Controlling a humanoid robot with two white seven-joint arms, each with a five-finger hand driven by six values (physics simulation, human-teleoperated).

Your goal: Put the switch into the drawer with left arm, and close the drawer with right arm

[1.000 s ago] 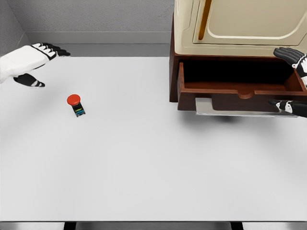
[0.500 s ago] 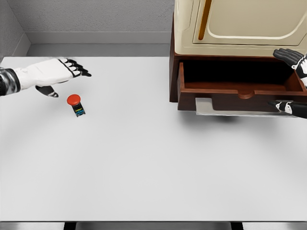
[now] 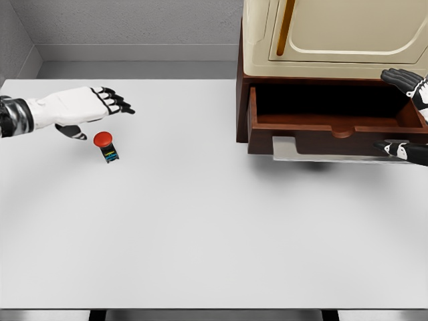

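So nothing is done yet: the switch [image 3: 105, 145] sits ungrasped on the tabletop [image 3: 214, 227], far left of the open drawer [image 3: 334, 124], with the left hand [image 3: 80, 107] spread-fingered just above it.

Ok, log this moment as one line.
left robot hand: open, above red-capped switch | right robot hand: open, at open brown wooden drawer | switch: on white table

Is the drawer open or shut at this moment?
Open. The drawer is pulled out from the cabinet, its dark inside visible and holding nothing; the switch sits on the table.
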